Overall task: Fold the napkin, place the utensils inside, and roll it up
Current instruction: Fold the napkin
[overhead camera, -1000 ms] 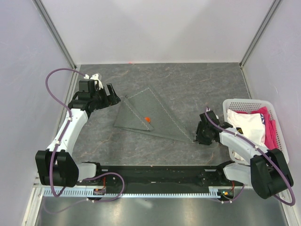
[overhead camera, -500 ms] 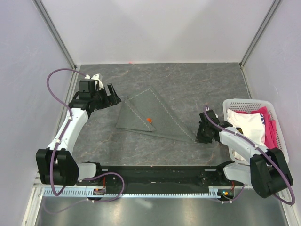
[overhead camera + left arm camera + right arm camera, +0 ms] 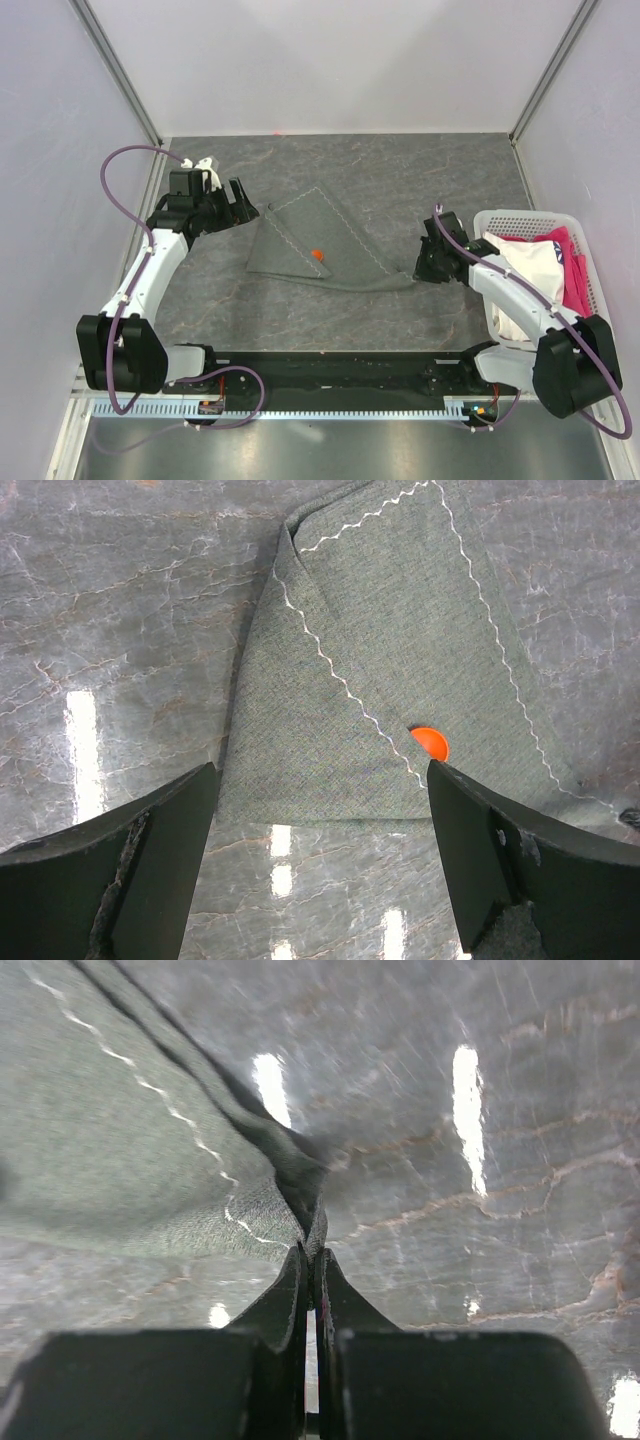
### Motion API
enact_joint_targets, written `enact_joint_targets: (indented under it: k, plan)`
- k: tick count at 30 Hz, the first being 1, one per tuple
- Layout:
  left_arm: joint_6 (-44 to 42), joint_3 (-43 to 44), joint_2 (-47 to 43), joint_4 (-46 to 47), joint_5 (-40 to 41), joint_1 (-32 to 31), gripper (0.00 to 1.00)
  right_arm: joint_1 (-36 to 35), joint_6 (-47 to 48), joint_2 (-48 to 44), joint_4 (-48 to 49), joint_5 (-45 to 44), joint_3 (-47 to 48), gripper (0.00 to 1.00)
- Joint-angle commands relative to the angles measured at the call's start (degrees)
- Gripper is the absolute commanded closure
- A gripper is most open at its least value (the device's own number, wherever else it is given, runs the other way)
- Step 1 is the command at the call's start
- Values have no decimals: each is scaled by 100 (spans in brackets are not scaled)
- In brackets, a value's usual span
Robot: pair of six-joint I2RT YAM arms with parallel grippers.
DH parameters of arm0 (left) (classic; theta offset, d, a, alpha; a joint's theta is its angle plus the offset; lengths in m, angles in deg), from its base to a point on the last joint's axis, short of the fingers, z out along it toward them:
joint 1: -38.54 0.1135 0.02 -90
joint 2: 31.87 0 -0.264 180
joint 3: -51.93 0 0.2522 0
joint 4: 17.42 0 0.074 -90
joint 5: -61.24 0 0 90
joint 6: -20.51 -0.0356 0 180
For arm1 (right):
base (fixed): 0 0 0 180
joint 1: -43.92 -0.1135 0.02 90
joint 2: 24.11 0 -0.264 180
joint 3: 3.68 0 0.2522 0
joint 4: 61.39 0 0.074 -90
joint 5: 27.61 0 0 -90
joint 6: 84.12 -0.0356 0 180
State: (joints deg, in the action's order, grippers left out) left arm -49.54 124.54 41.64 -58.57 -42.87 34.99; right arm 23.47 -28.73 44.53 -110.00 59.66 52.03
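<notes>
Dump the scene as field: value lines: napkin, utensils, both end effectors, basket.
napkin: grey, folded to a triangle on the table, right corner pinched
utensils: one orange tip peeking from the fold; rest hidden
left end effector: open, near the napkin's left edge, holding nothing
right end effector: shut on the napkin's corner
basket: white, far right, holding white fabric and pink fabric

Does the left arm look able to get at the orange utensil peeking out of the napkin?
Probably yes: the left gripper is open right by the napkin, and the utensil pokes out uncovered.
</notes>
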Motion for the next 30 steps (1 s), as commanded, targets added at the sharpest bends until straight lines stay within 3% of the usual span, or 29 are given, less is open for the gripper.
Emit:
enact_joint_targets:
  k: [1,6,16,30]
  plan:
    - [-184,21,-30,112,-171,39,8,-143,-10,44,-57,61,603,100]
    - [-166,4,-48,112,-197,39,8,-679,-204,176,-22,-9,1218,100]
    - [-158,12,-74,121,-224,39,8,-2225,-433,1484,654,-159,2264,100]
    - [-140,-14,-101,147,-241,48,8,-3088,-46,3365,1129,228,4320,100]
